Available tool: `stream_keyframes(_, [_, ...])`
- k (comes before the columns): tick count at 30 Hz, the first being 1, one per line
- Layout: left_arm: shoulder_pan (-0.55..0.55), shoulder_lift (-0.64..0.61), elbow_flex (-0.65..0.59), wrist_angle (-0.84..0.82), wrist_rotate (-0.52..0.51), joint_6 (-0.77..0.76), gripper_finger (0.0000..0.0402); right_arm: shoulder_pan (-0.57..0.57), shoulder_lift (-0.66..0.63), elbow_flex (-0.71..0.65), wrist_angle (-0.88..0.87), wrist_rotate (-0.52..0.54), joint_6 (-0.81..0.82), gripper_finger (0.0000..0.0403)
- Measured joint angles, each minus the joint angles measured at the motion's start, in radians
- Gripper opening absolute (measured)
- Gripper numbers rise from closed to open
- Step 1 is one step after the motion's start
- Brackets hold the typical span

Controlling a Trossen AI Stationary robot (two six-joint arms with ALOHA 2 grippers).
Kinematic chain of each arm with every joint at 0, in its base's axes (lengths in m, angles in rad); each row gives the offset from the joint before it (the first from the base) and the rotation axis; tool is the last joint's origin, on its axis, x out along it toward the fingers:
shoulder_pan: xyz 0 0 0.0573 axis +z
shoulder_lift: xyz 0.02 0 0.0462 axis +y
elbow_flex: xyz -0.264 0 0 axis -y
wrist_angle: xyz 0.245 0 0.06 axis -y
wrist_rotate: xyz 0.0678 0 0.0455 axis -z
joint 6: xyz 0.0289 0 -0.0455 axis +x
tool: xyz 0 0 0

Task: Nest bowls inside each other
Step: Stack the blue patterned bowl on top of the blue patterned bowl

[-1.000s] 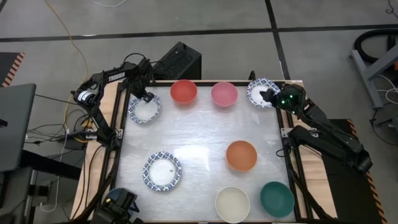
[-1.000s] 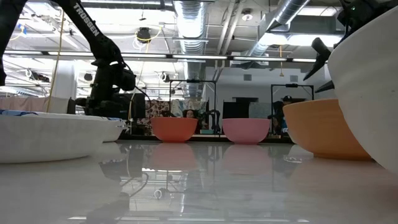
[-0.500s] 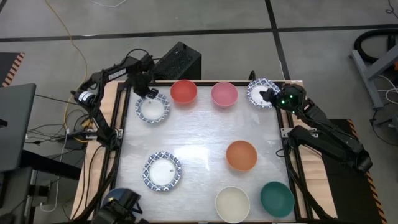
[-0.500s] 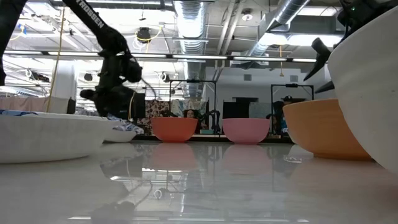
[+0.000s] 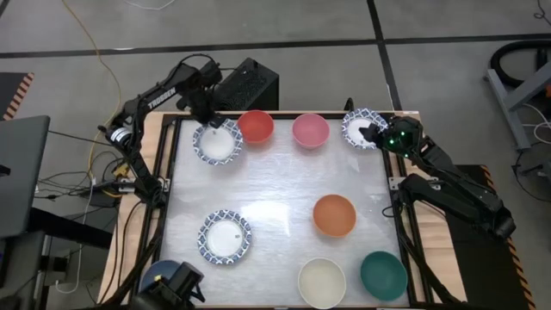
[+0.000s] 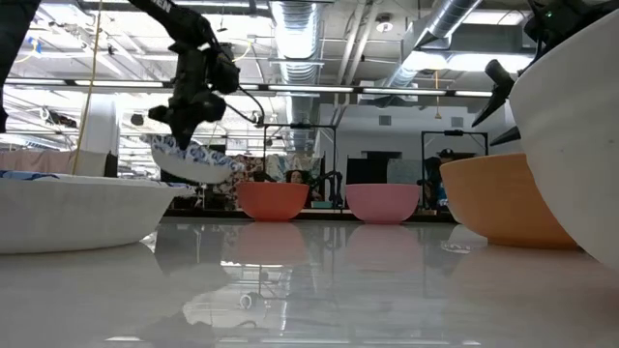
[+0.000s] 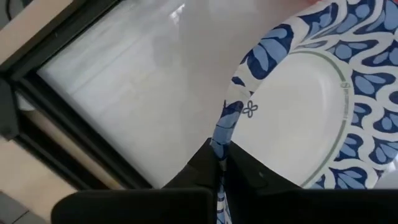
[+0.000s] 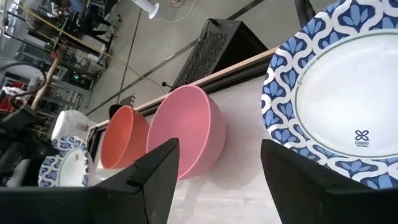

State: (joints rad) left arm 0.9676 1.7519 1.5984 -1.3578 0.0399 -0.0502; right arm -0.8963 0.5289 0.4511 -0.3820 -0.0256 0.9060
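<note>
A: What has changed over the last second?

B: The left hand point(image 5: 209, 120) has lifted a blue-patterned bowl point(image 5: 217, 142) off the surface point(image 5: 275, 185) and carried it toward the red bowl point(image 5: 255, 126), from further left in the high view to just beside it. In the low view the bowl point(image 6: 191, 160) hangs tilted in the air, where a second ago it sat flat.

A: How is it held?

B: Pinched by the rim. In the left wrist view the two dark fingers point(image 7: 205, 165) are closed on the patterned edge, with the rest of the bowl stretching away from them.

A: What does that mean for the task?

B: I'd judge the first nesting is under way. The pink bowl point(image 5: 310, 130), orange bowl point(image 5: 334, 215), cream bowl point(image 5: 321, 282), teal bowl point(image 5: 383, 275) and a second patterned bowl point(image 5: 225, 237) at the lower left all sit singly.

A: And the other arm?

B: The right hand point(image 5: 375, 134) waits at the upper right, fingers spread wide, in the air near a third patterned bowl point(image 5: 357, 127), gripping nothing.
</note>
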Motion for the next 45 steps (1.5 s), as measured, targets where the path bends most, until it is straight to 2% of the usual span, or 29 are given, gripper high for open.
stream_keyframes(2, [0.000,0.000,0.026,-0.026,0.012,-0.011,0.0000,0.003,0.000,0.000,0.001,-0.004,0.001,0.0249])
stream_keyframes(5, [-0.001,-0.001,0.055,-0.026,0.103,-0.053,0.0000,0.027,0.000,0.000,0.019,-0.004,0.001,0.0249])
stream_keyframes(9, [-0.022,-0.005,0.084,0.055,0.266,-0.125,0.0000,0.073,0.001,0.000,0.060,-0.003,0.002,0.0249])
stream_keyframes(13, [-0.071,-0.005,0.105,0.146,0.339,-0.205,0.0000,0.108,0.001,0.000,0.083,0.009,0.032,0.0249])
stream_keyframes(20, [-0.192,-0.005,0.113,0.286,0.344,-0.299,0.0000,0.164,0.001,0.000,0.086,0.044,0.065,0.0249])
stream_keyframes(24, [-0.255,-0.005,0.113,0.380,0.298,-0.354,0.0000,0.196,0.002,0.000,0.089,0.077,0.087,0.0249])
stream_keyframes(29, [-0.303,-0.005,0.113,0.475,0.260,-0.415,0.0000,0.247,0.029,0.000,0.197,0.081,0.089,0.0249])
stream_keyframes(33, [-0.319,-0.005,0.113,0.540,0.264,-0.468,0.0000,0.294,0.091,0.005,0.291,0.081,0.091,0.0249])
stream_keyframes(41, [-0.318,-0.002,0.113,0.572,0.260,-0.540,0.0000,0.348,0.262,0.137,0.288,0.082,0.020,0.0249])
stream_keyframes(45, [-0.319,0.000,0.113,0.577,0.206,-0.592,0.0000,0.354,0.335,0.218,0.276,0.085,-0.023,0.0249])
